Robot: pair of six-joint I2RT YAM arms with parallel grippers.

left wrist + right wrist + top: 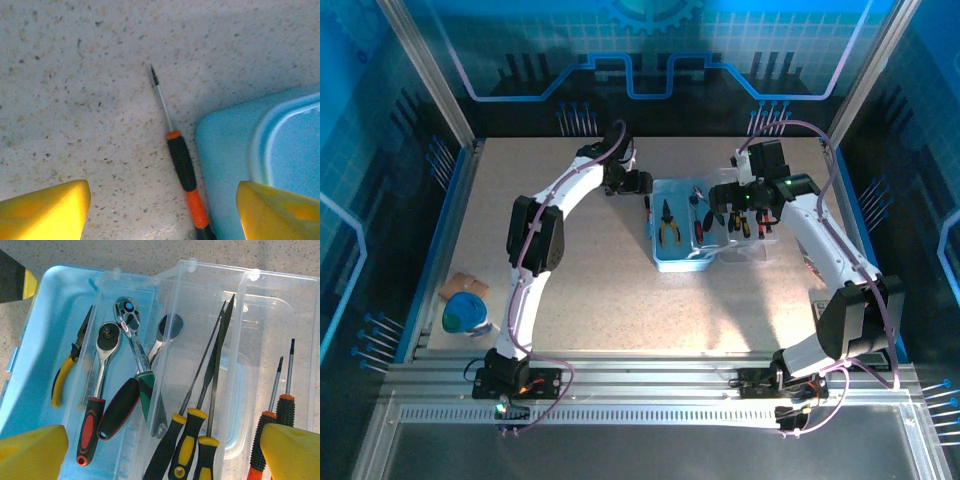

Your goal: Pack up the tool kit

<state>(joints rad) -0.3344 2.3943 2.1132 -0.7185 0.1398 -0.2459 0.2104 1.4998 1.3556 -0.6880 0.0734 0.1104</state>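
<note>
Screwdriver (181,165) lies between the left tool's (162,200) spread fingers, beside case (225,160)

Light-blue case (30,340) open on speckled table (125,252). Pliers (67,365) with yellow-orange handles lie along the case's left side, beside a clear insert (107,295). On the insert, three ratchets (127,335) crossed, with red-and-black, black and green grips. Clear lid (260,325) lies to the right and carries three yellow-and-black files (189,440), tips pointing up-frame. Beside them are two orange-and-black screwdrivers (286,407), near the right edge. Right gripper (160,455) has its yellow fingertips (30,452) spread wide at the bottom corners.
</note>
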